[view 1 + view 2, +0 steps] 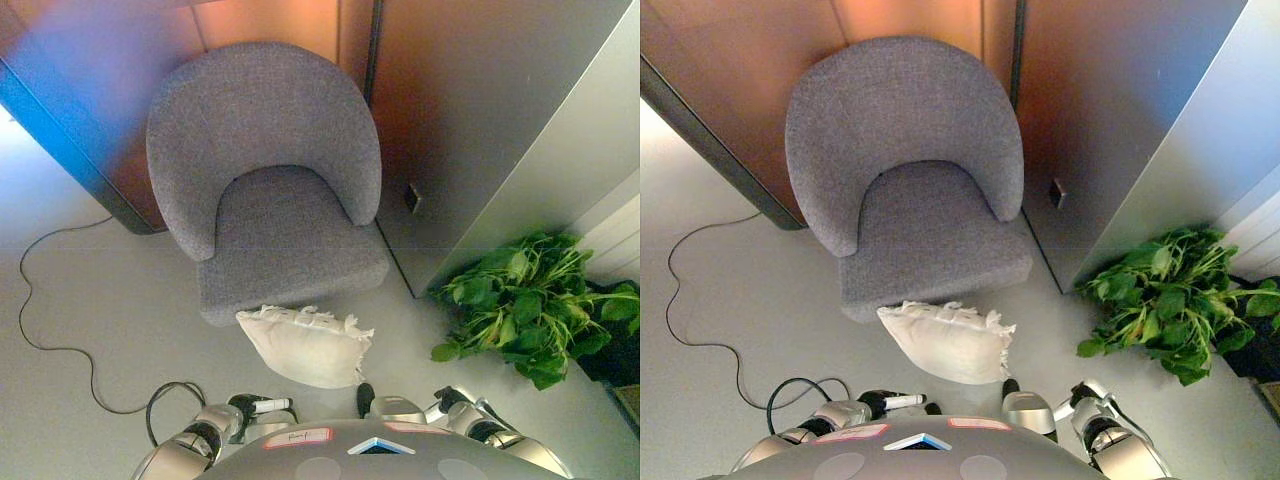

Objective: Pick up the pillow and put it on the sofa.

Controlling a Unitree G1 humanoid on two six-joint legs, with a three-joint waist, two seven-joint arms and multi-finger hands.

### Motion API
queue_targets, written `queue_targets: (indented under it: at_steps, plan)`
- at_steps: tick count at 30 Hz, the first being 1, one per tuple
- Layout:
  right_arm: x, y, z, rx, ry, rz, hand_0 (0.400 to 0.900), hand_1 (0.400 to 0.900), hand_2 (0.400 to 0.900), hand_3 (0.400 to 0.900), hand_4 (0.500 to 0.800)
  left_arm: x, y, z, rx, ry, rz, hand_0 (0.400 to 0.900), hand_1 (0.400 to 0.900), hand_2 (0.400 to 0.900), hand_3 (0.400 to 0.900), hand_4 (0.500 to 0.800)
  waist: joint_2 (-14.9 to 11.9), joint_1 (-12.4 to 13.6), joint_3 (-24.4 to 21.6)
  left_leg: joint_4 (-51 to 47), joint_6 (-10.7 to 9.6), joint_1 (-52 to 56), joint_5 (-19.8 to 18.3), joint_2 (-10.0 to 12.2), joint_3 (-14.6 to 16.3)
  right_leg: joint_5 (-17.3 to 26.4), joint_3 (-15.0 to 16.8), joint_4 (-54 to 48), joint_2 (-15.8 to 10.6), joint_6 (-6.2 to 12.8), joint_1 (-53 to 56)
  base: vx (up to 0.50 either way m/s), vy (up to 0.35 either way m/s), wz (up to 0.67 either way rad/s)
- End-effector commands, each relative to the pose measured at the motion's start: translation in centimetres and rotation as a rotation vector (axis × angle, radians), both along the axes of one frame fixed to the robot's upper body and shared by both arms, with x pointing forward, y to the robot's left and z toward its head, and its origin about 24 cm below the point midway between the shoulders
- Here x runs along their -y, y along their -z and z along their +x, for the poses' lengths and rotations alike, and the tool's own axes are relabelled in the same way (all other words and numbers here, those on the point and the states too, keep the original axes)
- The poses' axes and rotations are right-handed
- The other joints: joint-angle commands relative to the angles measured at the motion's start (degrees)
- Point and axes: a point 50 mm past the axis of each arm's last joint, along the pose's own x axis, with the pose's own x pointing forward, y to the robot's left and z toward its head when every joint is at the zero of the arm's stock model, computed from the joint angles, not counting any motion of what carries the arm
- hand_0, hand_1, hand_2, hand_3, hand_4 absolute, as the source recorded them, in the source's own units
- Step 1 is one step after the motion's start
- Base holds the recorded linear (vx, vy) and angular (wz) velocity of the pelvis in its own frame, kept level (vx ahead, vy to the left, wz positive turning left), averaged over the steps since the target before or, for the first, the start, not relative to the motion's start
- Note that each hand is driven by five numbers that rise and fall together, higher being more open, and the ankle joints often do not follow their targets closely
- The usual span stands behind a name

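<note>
Both hands sit right down at 6 o'clock, tucked in close to the robot. The left hand (255,407) is around 7 o'clock with a white-tipped finger pointing toward the middle. It looks loosely relaxed and isn't holding anything, though only part of it shows. The right hand (452,402) is at about 5 o'clock, and honestly I can't tell whether its fingers are spread or curled, too little of it is visible. It isn't on anything either.

Just past the hands, the pillow (305,343) lies on the floor (110,310), cream coloured with a frilly edge, dead centre between them and a bit toward 12. Its far edge is right up against the front of the sofa (268,180), which is really a grey tub armchair filling the 12 o'clock half of the view. The seat has nothing on it.

So nothing is picked up yet, as far as I can judge.

What I'd worry about: the pillow is soft and floppy, so a one-sided grab could let it sag and slip out. There's also a leafy plant (525,305) at 4 o'clock near the right arm's path, so a wide swing could clip it. And a thin cable (30,300) trails over at 9 o'clock.
</note>
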Motion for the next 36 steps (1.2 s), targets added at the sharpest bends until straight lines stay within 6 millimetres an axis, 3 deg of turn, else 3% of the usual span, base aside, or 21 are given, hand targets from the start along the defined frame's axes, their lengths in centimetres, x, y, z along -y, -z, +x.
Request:
queue_targets:
  at_steps: [1, 8, 16, 23, 29, 36]
  plan:
    - [2.0, -1.5, 4.2, 0.111, -0.062, -0.101, 0.9, 0.9, 0.9, 0.9, 0.8, -1.4, -0.9, 3.1, 0.07, 0.001, 0.052, 0.9, 0.9, 0.9, 0.9, 0.8, -0.86, -0.11, 4.25, 0.9, 2.05, -1.95, -4.54, -2.52, -4.72, -7.1, -4.27, 2.61, -1.8, 4.13, 3.17, 0.01, -0.029, 0.13]
    - [2.8, -4.0, 9.9, 0.299, -0.066, -0.141, 0.9, 0.9, 0.9, 0.9, 0.8, -1.6, -1.5, 5.2, 0.158, -0.026, 0.06, 0.9, 0.9, 0.9, 0.9, 0.8, 1.44, 1.61, 8.9, 1.55, 2.47, -8.32, -2.58, -3.43, -6.82, -6.4, -4.71, 4.68, -3.71, 4.11, -3.19, -0.08, -0.026, 0.22]
    - [3.9, -8.3, 16.2, 0.501, -0.046, -0.218, 0.9, 0.9, 0.9, 0.9, 0.8, -2.0, -3.2, 9.0, 0.336, -0.253, -0.088, 0.9, 0.9, 0.9, 0.9, 0.8, 3.4, 4.42, 16.35, 7.16, 2.7, -18.15, -1.45, -5.51, -10.7, -7.4, -5.46, 9.58, -4.91, 2.57, -10.12, -0.1, -0.041, 0.3]
    - [5.4, -14.4, 22.3, 0.684, -0.022, -0.268, 0.9, 0.9, 0.9, 0.9, 0.8, -1.4, -5.8, 13.7, 0.504, -0.186, -0.155, 0.9, 0.9, 0.9, 0.9, 0.8, 5.54, 7.0, 22.3, 11.55, 2.29, -27.24, 0.08, -6.23, -13.14, -9.69, -8.07, 18.02, -5.13, 1.32, -19.16, -0.12, -0.073, 0.27]
    - [7.1, -19.2, 25.2, 0.784, -0.018, -0.31, 0.9, 0.9, 0.9, 0.9, 0.8, -0.7, -7.4, 15.6, 0.594, -0.193, -0.219, 0.9, 0.9, 0.9, 0.9, 0.8, 8.22, 8.97, 25.01, 14.36, 2.18, -32.64, 0.98, -7.06, -14.28, -11.92, -10.03, 25.29, -5.96, 0.87, -25.82, -0.07, -0.039, 0.22]
    - [9.0, -24.8, 27.5, 0.86, -0.032, -0.377, 0.9, 0.9, 0.9, 0.9, 0.8, 0.3, -8.6, 16.0, 0.687, -0.187, -0.32, 0.9, 0.9, 0.9, 0.9, 0.8, 11.94, 11.55, 26.09, 18.78, 1.78, -39.85, 1.42, -8.67, -15.33, -14.99, -11.15, 33.21, -8.04, 0.32, -33.06, -0.05, 0.012, 0.18]
